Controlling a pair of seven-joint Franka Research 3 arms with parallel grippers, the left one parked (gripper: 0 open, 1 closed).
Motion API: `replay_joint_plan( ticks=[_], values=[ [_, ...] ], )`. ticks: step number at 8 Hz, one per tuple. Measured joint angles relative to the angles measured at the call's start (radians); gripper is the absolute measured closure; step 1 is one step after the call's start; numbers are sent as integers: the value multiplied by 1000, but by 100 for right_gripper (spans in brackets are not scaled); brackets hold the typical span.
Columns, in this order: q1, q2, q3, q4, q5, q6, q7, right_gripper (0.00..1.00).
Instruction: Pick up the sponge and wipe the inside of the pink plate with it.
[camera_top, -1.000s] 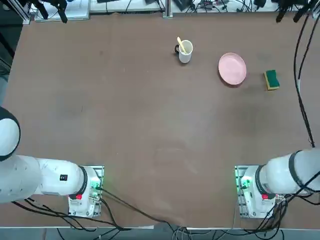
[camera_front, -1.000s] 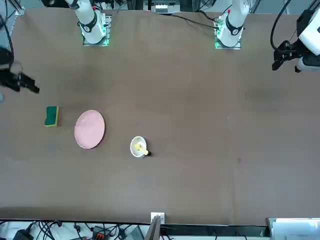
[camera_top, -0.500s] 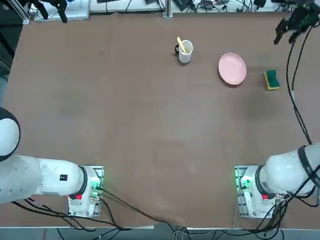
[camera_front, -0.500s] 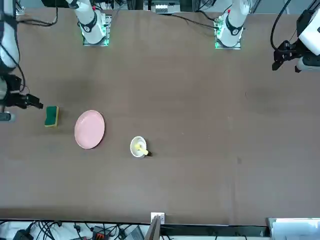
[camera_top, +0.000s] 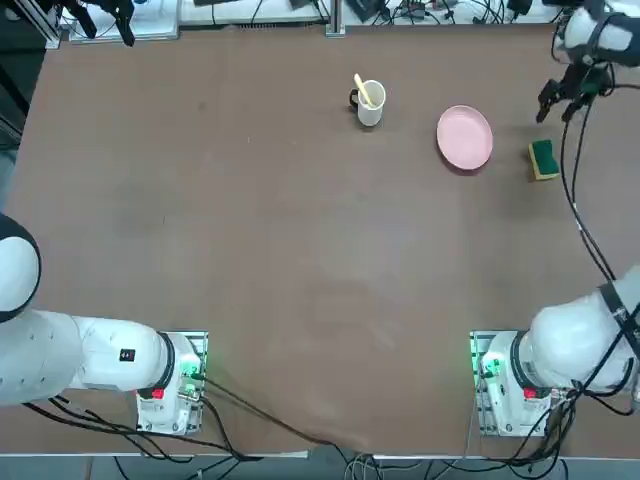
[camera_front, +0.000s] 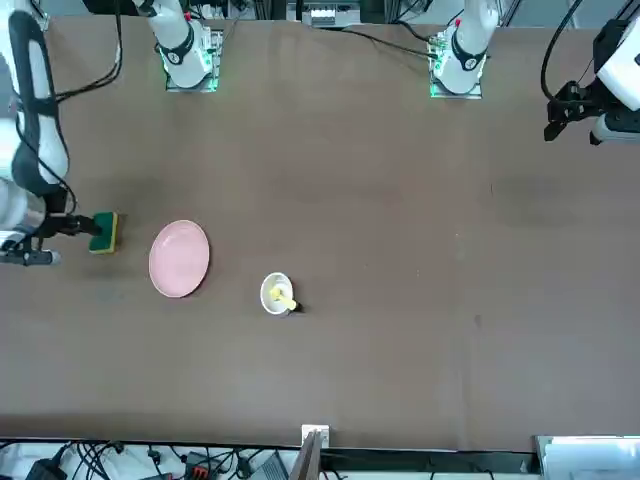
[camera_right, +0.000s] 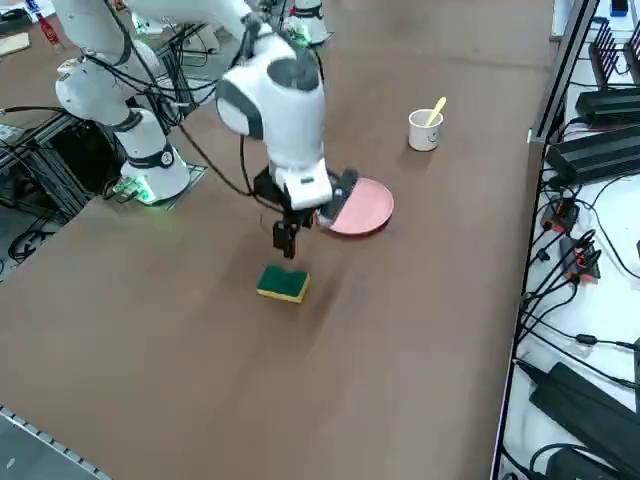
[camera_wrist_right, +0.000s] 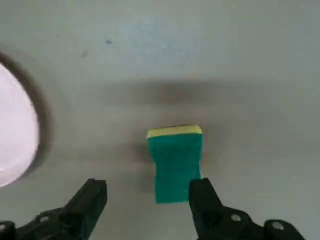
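Swung closer to the green-and-yellow sponge since the earlier frame with the right gripper, now raised above the tabletop. Holding nothing, with fingers spread wide. Looking past the fingertips in the wrist view, see the sponge lying flat on the tabletop, partly behind one finger; probably not touching it, though hard to judge from there. To the gripper's left in the top view, find the pink plate, and farther left, the white mug with a yellow utensil standing in it.
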Motion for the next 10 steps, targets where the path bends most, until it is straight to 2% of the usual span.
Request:
replay_joint_plan(
  ticks=[5,10],
  values=[
    [-43,78,-1,-99,-13,202,-33,3],
    [-67,110,-2,-102,-55,221,-35,5]
  ],
)
